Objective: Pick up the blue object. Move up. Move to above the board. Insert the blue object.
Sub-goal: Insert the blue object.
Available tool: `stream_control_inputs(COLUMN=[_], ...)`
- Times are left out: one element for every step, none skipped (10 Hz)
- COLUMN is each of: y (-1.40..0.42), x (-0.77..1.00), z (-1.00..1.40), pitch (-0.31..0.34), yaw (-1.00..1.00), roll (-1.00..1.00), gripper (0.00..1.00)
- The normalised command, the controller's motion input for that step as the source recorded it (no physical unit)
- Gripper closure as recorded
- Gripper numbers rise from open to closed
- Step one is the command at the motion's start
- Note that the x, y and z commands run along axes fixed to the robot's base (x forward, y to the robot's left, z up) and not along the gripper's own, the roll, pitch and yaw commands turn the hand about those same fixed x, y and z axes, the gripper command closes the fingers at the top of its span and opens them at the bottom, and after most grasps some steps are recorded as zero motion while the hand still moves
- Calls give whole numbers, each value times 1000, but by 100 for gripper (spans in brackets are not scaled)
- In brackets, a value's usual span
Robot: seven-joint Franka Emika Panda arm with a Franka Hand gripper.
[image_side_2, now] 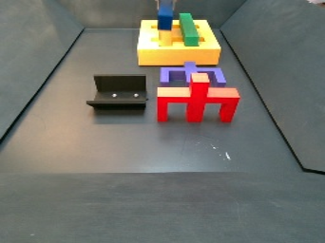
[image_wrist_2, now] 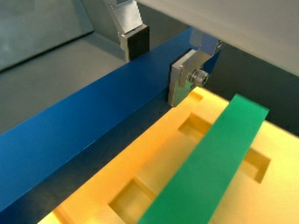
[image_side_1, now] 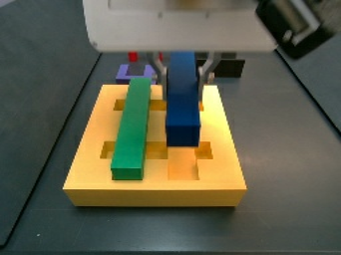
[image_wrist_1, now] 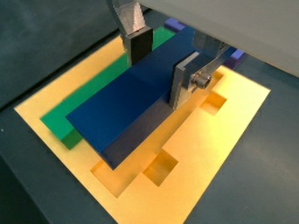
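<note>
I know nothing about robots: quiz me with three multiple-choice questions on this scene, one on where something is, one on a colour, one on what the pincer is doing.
1. Where is the green bar?
A. lying lengthwise on the board
B. on the grey floor beside the fixture
C. between the pincer's fingers

2. What colour is the comb-shaped piece on the floor next to the fixture?
A. yellow
B. red
C. green

3. What is the pincer doing?
A. hanging open over the bare floor
B. closed on the blue object over the board
C. closed on the fixture

Answers: 1 A, a side view shows the green bar resting along the yellow board. 2 B, a side view shows it red, in front of a purple piece. 3 B, both wrist views show a silver finger on each side of the navy bar, above the board.
</note>
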Motion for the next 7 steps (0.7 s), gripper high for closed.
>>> stream_control_inputs(y=[-103,-151,-177,-186,-160,-140,-114], x=[-31,0,91,171,194,160,60], z=[-463,-377,-323,-240,-220,-214,-220], pitch=[-90,-41,4,107,131,110,91], yaw=[94,69,0,0,0,0,0], roll=[36,61,226,340,303,254,273], gripper=[100,100,100,100,100,100,100])
